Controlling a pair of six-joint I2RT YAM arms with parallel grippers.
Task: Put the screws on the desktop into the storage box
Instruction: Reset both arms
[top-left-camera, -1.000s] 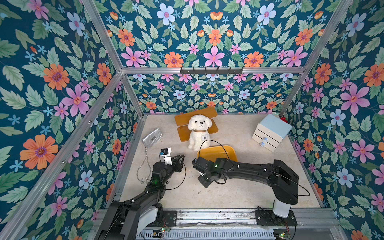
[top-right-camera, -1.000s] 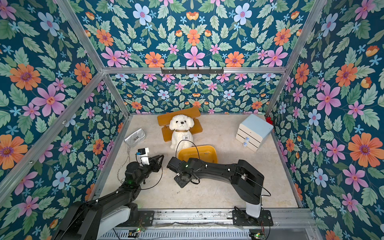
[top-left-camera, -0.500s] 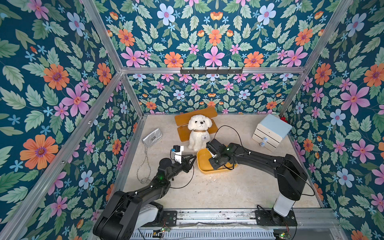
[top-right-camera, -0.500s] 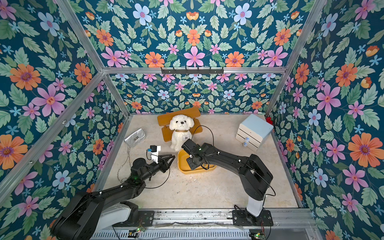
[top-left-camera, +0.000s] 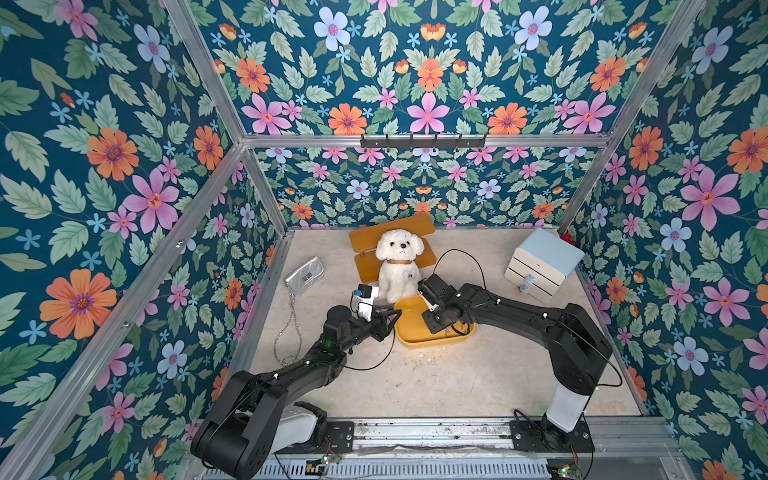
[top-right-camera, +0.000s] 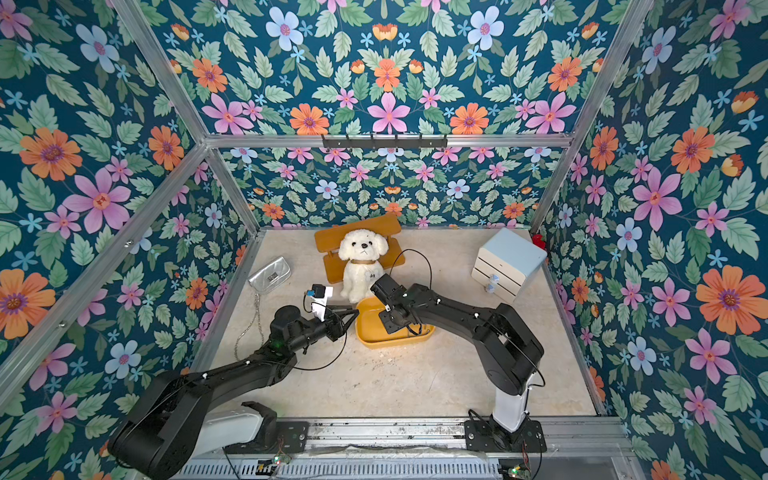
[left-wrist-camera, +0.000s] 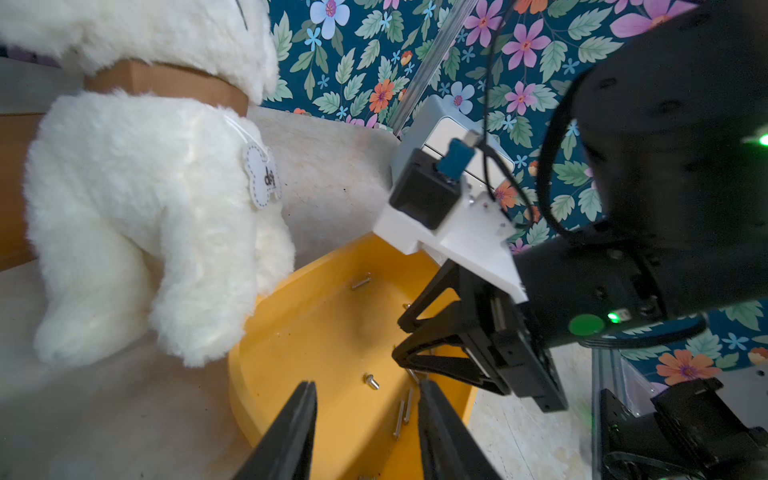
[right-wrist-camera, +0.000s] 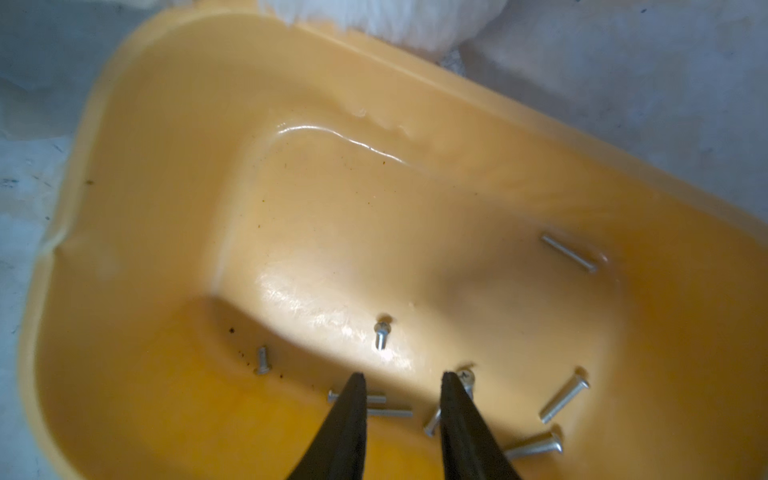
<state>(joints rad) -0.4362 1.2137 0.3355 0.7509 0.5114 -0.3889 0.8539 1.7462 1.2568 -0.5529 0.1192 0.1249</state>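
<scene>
Right wrist view looks down into the box (right-wrist-camera: 174, 174), where about eight screws (right-wrist-camera: 381, 334) lie loose on its floor, most of them bunched toward one end. The right pincer (right-wrist-camera: 403, 380) hangs just above them, jaws spread, with nothing between them. From the left wrist, the left pincer (left-wrist-camera: 368, 386) is spread too, over the box rim. A short screw shows in its gap, touching neither jaw, and I cannot tell whether it is resting or dropping.

In a top view the box sits in the middle of the desk (top-left-camera: 436, 386), with the dog (top-left-camera: 399, 266) just beside it at 12 o'clock. The left pincer is at its 9 o'clock rim and the right pincer over its 3 o'clock half. Pale specks on the desk at 6 o'clock of the box are too small to call screws.

I judge any screw left out to be light, stiff and smooth, with a round shank that rolls and skids on the hard desk. The best hold is across the shank near its middle, jaws square to its length and tips down at the surface. Closing gently should keep it from squirting out.
</scene>
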